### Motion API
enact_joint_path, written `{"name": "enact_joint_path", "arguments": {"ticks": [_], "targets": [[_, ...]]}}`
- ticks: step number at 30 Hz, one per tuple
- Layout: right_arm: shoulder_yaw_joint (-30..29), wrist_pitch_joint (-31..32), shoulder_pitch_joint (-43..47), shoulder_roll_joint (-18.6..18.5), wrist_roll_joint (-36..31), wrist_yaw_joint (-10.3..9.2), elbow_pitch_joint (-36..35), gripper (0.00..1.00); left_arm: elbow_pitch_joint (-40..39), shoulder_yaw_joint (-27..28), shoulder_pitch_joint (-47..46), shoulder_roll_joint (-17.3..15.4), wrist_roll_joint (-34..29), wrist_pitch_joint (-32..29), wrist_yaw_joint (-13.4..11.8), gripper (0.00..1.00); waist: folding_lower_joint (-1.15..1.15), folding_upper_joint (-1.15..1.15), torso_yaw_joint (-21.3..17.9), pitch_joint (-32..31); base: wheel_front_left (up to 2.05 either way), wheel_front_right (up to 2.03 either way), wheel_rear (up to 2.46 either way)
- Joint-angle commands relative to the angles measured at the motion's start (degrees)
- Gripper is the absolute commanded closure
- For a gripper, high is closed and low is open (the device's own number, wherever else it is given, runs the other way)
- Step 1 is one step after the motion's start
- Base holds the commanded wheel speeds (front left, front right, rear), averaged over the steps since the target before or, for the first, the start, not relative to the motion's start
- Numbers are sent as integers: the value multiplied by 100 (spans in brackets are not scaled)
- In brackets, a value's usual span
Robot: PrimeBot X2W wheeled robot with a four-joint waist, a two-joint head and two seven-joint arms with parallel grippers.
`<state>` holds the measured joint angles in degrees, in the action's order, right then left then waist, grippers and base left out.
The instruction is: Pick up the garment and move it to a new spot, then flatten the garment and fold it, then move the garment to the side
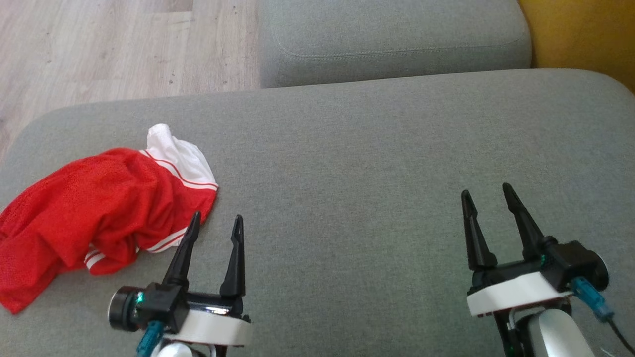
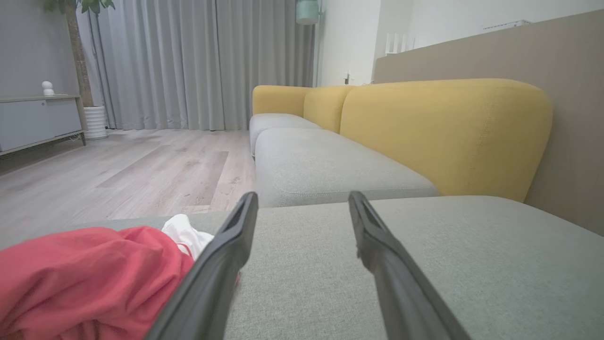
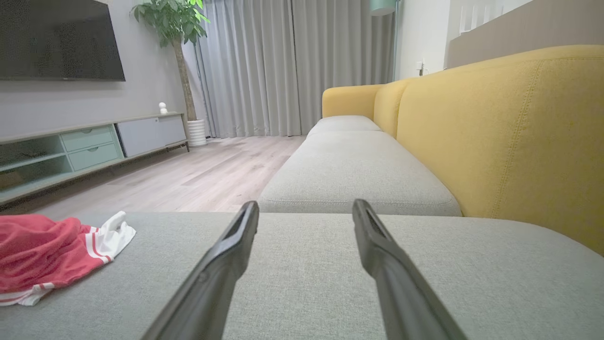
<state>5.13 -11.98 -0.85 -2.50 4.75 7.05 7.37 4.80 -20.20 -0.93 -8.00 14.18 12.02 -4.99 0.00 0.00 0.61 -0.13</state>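
Lying crumpled on sofa (image 1: 347, 173) just left of left tool (image 1: 218, 215): garment (image 1: 99, 208), long axis slanting toward its fingertips | left tool fingers apart, empty, nearer | right tool (image 1: 486, 189) fingers apart, empty, well apart from garment

The garment (image 1: 99, 208) lies on the left part of a wide seat cushion (image 1: 347, 173). The left gripper (image 1: 217, 220) sits just beside its right edge, and the right gripper (image 1: 486, 191) well apart to the right. Behind lies a second cushion (image 1: 392, 44), with the floor (image 1: 99, 49) to its left and a backrest (image 1: 580, 34) to its right.
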Motion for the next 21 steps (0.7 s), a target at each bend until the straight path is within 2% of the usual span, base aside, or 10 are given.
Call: {"name": "enact_joint_path", "arguments": {"ticks": [1, 9, 14, 21], "targets": [[123, -107, -250, -35, -24, 40, -238, 0, -261, 245, -267, 46, -93, 104, 114, 0, 0, 0, 9, 0, 0, 0, 0], [121, -243, -146, -37, 400, 43, -194, 0, -358, 566, -103, 316, -392, 239, 511, 0, 0, 0, 16, -19, 0, 0, 0], [266, -302, -145, -38, 684, 44, -43, 0, -151, 672, 15, 429, -576, 297, 750, 0, 0, 0, -7, -38, 0, 0, 0], [298, -302, -204, -38, 944, 44, 169, 0, 210, 784, -11, 494, -580, 297, 886, 0, 0, 0, -14, -57, 0, 0, 0]]}}
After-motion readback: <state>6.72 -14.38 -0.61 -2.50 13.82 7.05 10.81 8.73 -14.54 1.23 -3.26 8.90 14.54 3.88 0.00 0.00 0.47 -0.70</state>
